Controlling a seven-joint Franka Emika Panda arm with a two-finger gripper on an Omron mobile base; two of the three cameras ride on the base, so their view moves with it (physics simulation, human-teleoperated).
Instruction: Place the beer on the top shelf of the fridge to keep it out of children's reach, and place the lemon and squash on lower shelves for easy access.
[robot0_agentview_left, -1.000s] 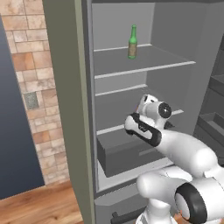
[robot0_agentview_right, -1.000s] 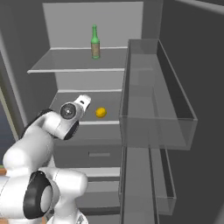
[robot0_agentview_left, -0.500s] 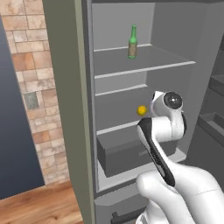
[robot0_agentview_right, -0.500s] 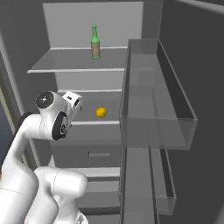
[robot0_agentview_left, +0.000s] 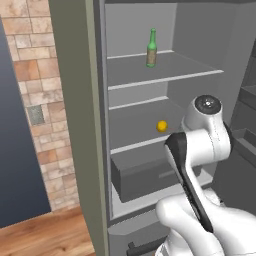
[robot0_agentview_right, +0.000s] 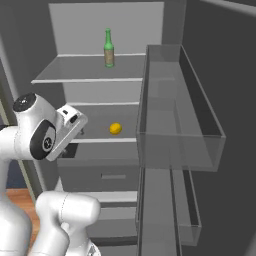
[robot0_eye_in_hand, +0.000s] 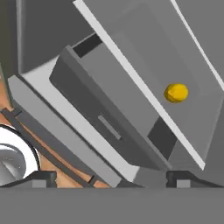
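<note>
The fridge (robot0_agentview_left: 75, 125) stands open, its grey-green side wall toward the left in the left base view. The beer (robot0_agentview_left: 151, 48) stands upright on the top shelf (robot0_agentview_left: 165, 75), toward the back and left of the middle; the right base view shows it (robot0_agentview_right: 108, 48) there too, well back from the shelf's pale front edge. One shelf down, the lemon (robot0_agentview_left: 162, 126) rests alone on a lower shelf (robot0_agentview_left: 135, 145), about midway between back wall and front edge (robot0_agentview_right: 115, 128). Just under that shelf sits the dark drawer (robot0_agentview_left: 145, 177) with its bar handle (robot0_agentview_right: 113, 176). The arm is drawn back in front of the fridge, its hand tilted, so the hand view looks slantwise at the lemon (robot0_eye_in_hand: 176, 92) on its shelf and at the drawer (robot0_eye_in_hand: 109, 127) below it. The claw (robot0_eye_in_hand: 109, 177) shows its two dark tips at opposite sides of the bottom of that view, spread wide with nothing between them, well apart from the lemon and the shelf. The open door's clear bins (robot0_agentview_right: 180, 125) rise at the right of the right base view.
</note>
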